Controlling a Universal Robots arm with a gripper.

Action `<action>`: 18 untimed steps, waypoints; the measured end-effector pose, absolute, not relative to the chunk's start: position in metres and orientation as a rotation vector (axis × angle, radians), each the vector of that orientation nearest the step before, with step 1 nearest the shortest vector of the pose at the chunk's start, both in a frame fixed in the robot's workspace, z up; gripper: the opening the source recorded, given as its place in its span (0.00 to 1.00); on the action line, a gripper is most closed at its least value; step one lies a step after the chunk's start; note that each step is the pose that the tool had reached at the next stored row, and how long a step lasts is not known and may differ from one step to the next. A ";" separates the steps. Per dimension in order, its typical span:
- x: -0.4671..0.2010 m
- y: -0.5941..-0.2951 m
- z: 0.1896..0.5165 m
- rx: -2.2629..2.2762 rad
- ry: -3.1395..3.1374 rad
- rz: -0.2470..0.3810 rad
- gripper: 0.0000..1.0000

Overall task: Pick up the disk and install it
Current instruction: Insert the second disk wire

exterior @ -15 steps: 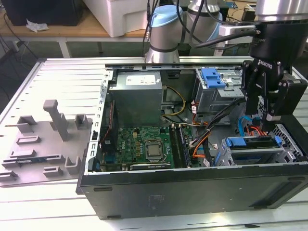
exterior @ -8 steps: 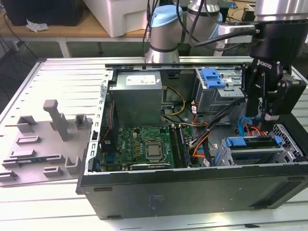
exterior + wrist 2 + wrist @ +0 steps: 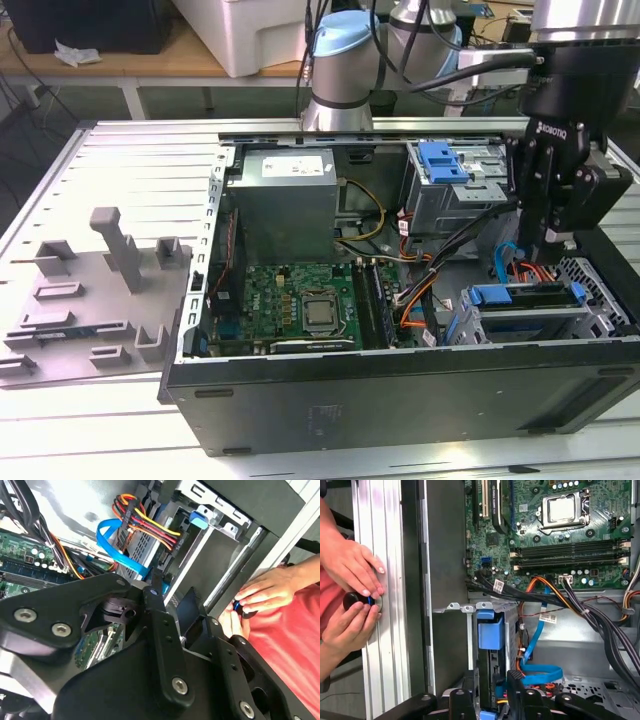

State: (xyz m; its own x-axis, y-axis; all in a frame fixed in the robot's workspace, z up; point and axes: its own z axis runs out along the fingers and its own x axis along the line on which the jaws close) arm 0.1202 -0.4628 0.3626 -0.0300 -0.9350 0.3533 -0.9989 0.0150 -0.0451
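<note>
The disk (image 3: 520, 296) sits edge-on in the lower drive bay at the near right corner of the open computer case (image 3: 400, 390) in the exterior view, its blue carrier rail lying along the top of the bay; in the first wrist view the same disk (image 3: 490, 640) shows as a blue strip with a blue tab, standing inside the grey metal bay; the gripper (image 3: 548, 238) hangs directly above it in the exterior view, its black fingers pointing down at the bay; in the first wrist view the gripper (image 3: 492, 692) has a finger on either side of the disk's end, but whether they press on it or stand clear I cannot tell; a light blue flat cable (image 3: 536, 650) curls just beside the bay, with orange, red and yellow wires near it; farther left in the exterior view lies the green motherboard (image 3: 290, 300) with its processor socket (image 3: 320, 310), and beyond it the grey power supply (image 3: 283, 200); a second drive cage with a blue bracket (image 3: 443, 163) stands at the far right of the case; left of the case, on the slatted table (image 3: 120, 150), rests a grey moulded fixture tray (image 3: 95, 290); in the first wrist view a person's hands (image 3: 350, 595) hold a small dark object (image 3: 355, 600) against the aluminium rail beside the case.
</note>
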 end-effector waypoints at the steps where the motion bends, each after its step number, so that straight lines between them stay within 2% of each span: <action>1: 0.121 -0.462 0.362 2.017 -2.064 0.416 0.39; 18: 0.124 -0.457 0.356 2.016 -2.063 0.414 0.39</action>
